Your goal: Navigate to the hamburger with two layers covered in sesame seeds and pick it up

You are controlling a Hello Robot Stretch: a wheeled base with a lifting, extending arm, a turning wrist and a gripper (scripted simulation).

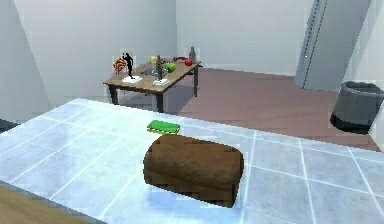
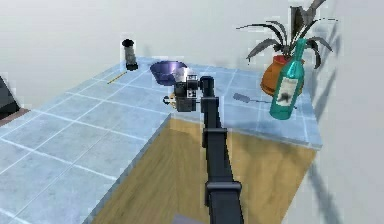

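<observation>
My arm [image 2: 214, 150] rises from the arm side view's bottom edge to the blue tiled counter [image 2: 90, 120]. The gripper [image 2: 171, 99] is at the counter's edge, just in front of a purple bowl [image 2: 167, 72]. I cannot tell whether it holds anything. In the forward view, a wooden table [image 1: 150, 82] stands far across the room with several small things on it: a dark figure [image 1: 126, 64], a bottle [image 1: 192, 55], and red and green blobs [image 1: 178, 65]. None of them reads clearly as a hamburger.
A brown loaf [image 1: 193, 168] and a flat green item [image 1: 162, 127] lie on the tiled counter [image 1: 70, 140] close ahead. A grey bin [image 1: 357, 105] stands at the right by a door [image 1: 335, 45]. On the side counter are a teal bottle [image 2: 287, 88], a potted plant [image 2: 283, 55] and a dark mill [image 2: 129, 55].
</observation>
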